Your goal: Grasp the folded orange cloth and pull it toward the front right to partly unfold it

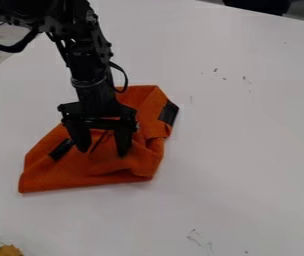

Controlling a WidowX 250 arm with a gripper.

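Orange cloth (108, 170) — one — lies under two fingers (122, 140).

The cloth (114, 171) lies on the table (248, 145), beneath the claw (102, 153).

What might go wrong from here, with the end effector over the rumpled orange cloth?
The end effector is open over folds in the orange cloth, so closing might bunch several layers or catch too little. The black patch near one edge lies outside its grasp and could fold under in a drag.
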